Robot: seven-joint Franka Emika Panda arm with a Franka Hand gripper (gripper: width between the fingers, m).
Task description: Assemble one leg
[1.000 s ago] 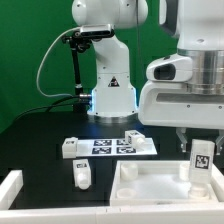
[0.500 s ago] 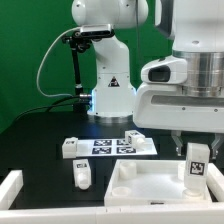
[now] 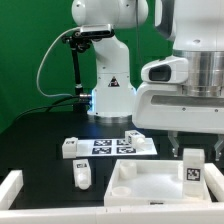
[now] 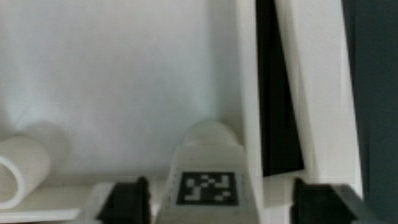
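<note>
One leg (image 3: pixel 191 170) gripped by fingers (image 4: pixel 125 203) | low over tray (image 3: pixel 140 186) at exterior view's right | step: likely seating | next: align, press

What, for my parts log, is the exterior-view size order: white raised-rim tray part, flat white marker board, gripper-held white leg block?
Largest: white raised-rim tray part; then flat white marker board; smallest: white tagged leg block.

Wrist view blurred throughout; the fingertips (image 4: pixel 125 200) of the pincer (image 4: pixel 205 205) and one end of the leg (image 4: pixel 210 172) clamped between them are cropped by the frame edge; a white rounded part (image 4: pixel 18 175) beside the pincer is half cropped, identity undeterminable.
</note>
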